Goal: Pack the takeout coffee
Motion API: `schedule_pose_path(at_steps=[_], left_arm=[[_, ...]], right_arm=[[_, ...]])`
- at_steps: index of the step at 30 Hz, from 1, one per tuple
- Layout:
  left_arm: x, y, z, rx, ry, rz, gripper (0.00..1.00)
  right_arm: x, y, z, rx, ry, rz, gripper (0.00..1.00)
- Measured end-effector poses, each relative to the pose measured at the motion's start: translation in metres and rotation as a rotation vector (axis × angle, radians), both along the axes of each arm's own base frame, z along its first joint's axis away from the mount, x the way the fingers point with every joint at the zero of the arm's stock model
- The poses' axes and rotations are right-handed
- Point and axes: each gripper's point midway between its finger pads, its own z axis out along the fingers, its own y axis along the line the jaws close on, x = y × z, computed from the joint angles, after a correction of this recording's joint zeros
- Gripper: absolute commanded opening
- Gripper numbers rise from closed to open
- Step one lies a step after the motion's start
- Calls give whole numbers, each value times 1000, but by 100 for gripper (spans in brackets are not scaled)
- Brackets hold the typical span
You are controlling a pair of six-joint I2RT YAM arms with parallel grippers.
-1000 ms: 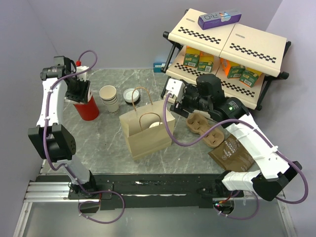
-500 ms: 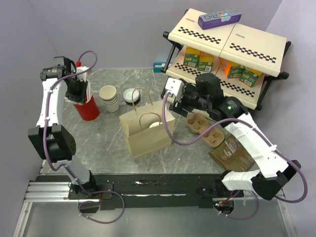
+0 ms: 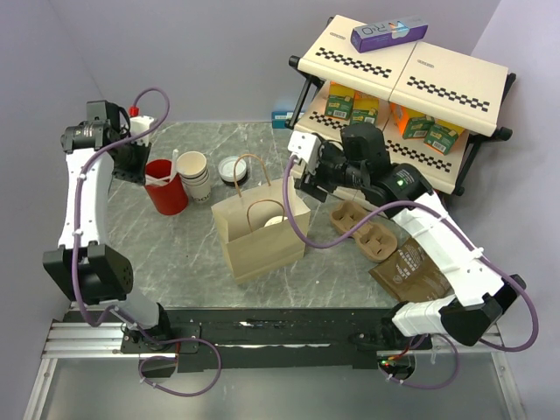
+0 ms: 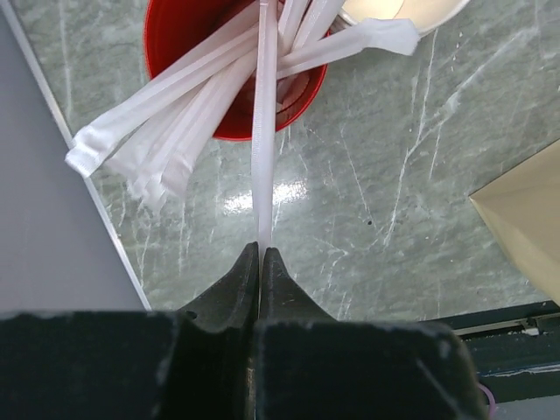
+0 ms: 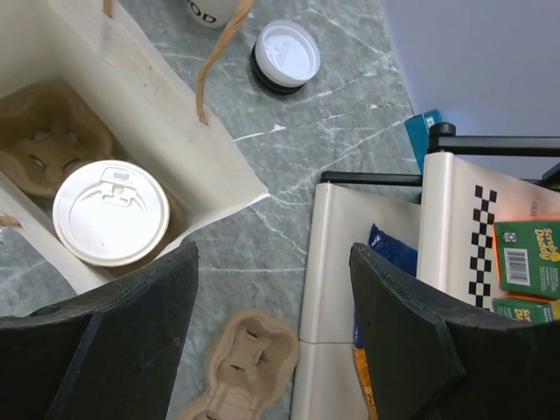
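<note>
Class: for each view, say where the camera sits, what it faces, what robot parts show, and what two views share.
Top external: above, behind the bases, looking down at the table; both arms show.
Left wrist: faces down at the red cup; left gripper shut on a straw.
Right wrist: looks down into the paper bag; open right gripper shows.
Shared: red cup, top and left wrist.

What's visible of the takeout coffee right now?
Of the takeout coffee only the round white plastic lid shows, with a raised rim and moulded sip tab; its body is hidden. It stands upright inside the open brown paper bag, seated in one socket of a pulp cup carrier, the next socket empty. The open right hand hangs above, not touching it.
</note>
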Motion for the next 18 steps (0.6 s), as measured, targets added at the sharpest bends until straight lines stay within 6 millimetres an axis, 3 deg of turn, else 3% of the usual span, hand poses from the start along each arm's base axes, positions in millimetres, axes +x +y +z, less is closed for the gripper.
schedule_pose_path(at_steps=[9,18], left_arm=[[-10,0,48,28,-134,4,1],[-24,1,79,54,-201,10,1]], right_arm=[[7,9,18,27,-13,12,76],[12,14,17,23,-1,19,76]])
